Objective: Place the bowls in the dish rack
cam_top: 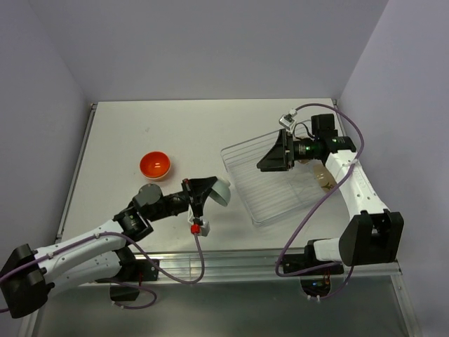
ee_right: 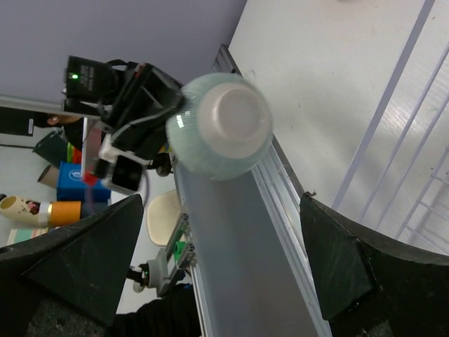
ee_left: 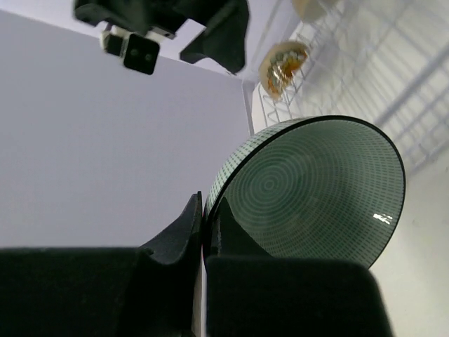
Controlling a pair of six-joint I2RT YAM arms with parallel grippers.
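Left gripper: the left gripper (ee_left: 203, 225) is closed on the rim of the mint green bowl (cam_top: 221, 191). One finger is pressed inside the rim and the other outside it, with almost no gap left between them.
Mint green bowl: it is held tipped on its edge. Its ribbed inside is turned toward the left wrist camera and its pale foot toward the right arm. It is seen just left of the near-left corner of the dish rack (cam_top: 280, 200), apart from it and not inside it.
Right gripper: the right gripper (ee_right: 222, 200) is spread wide, and nothing is held between its fingers. It is placed over the far-left part of the dish rack and is pointed toward the left arm.
Dish rack: the clear ribbed tray is set at an angle on the right half of the table (cam_top: 210, 126).
Rack contents: a brownish object (cam_top: 324, 179) is seen near the right side of the rack. It is too blurred to be identified.
Orange bowl: an orange-red bowl (cam_top: 155, 165) is stood upright on the table. It is well left of the rack and further away than the left gripper.
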